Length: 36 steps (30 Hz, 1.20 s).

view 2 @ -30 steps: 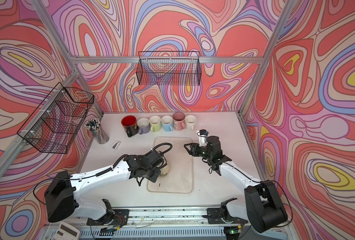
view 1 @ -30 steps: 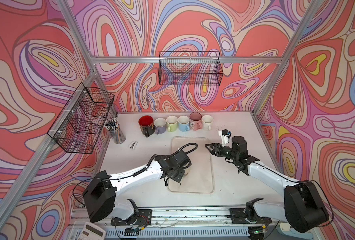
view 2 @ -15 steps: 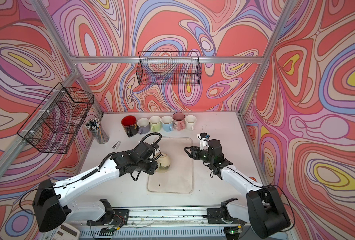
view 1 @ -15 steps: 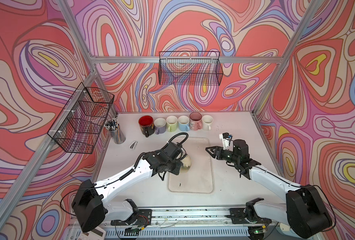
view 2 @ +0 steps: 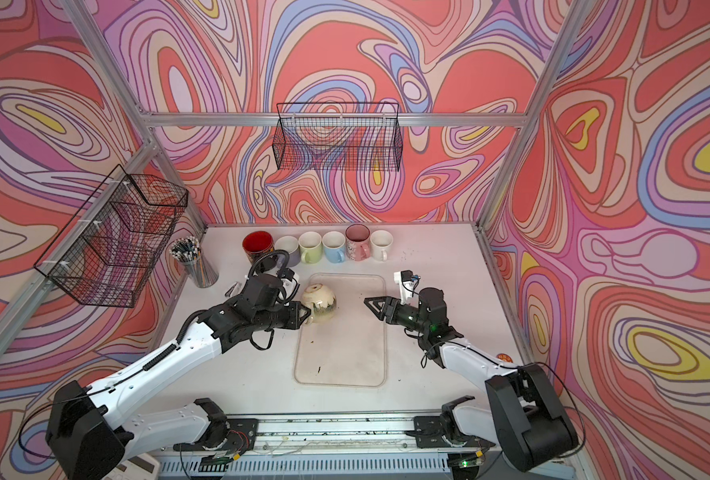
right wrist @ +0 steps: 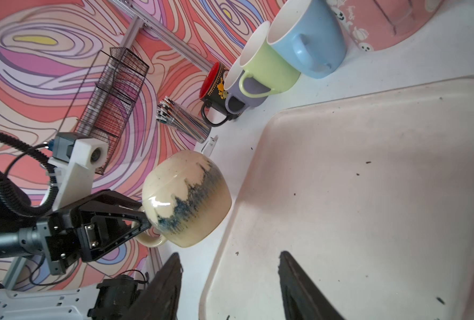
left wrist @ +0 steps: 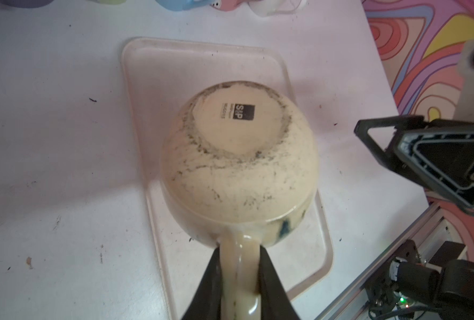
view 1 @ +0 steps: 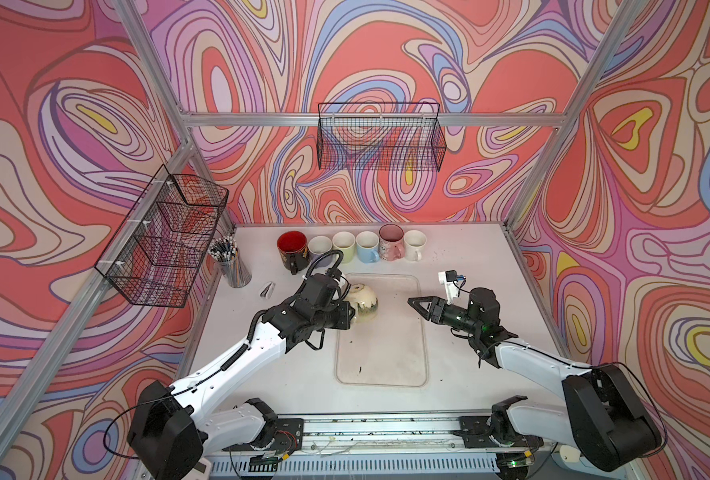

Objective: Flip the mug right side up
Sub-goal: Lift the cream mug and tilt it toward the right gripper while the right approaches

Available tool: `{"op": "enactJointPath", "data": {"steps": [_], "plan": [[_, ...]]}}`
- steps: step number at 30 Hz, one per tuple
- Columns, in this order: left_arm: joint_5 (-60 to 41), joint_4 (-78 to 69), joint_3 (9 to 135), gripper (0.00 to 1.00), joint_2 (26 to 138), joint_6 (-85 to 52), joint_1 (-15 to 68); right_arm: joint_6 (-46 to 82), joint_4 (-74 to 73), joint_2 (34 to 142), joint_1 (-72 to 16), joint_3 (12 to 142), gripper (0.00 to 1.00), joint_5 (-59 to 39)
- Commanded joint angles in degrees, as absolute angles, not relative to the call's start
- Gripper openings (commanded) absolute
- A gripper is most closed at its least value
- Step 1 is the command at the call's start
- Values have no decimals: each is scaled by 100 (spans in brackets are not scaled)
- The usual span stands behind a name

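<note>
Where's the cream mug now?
The cream mug is left of centre in both top views, over the tray's far-left corner, handle held by the left gripper.

Cream mug (right wrist: 187, 199): glazed ceramic, glossy sides w/ blue drip glaze; underside matt, unglazed, gritty speckled ring. Beneath mug, tray (left wrist: 202, 61): smooth matt plastic, scuffed. On mug handle, left gripper (left wrist: 240, 255) fingers (left wrist: 209, 285): matt blk plastic.

tops: I'm seeing both looking down from high front, whole table (view 1: 469, 249) | left wrist: facing mug (left wrist: 238, 155) close up | right wrist: facing same mug side-on, farther off
</note>
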State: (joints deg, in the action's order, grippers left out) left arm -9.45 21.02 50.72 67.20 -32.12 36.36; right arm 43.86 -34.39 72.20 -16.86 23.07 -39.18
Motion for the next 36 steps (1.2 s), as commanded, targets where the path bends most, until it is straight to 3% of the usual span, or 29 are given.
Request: {"op": "enactJointPath", "data": {"steps": [1,17,27,36], "plan": [[-1184,531,4989,0,6434,-3643,3578,4940,-4629,7458,-1705,2114,57,-4203],[-765,-3094,3683,0,6441,-5122,3533,6690,-8527,9668,-2653,2282,57,-3963],[-152,-4070,3311,0,6471,-5351,3533,6722,-8543,10115,-3135,2802,57,-3671],[-241,-4775,3483,0,6843,-5418,3534,6990,-8541,10534,-3252,3450,45,-3634]]}}
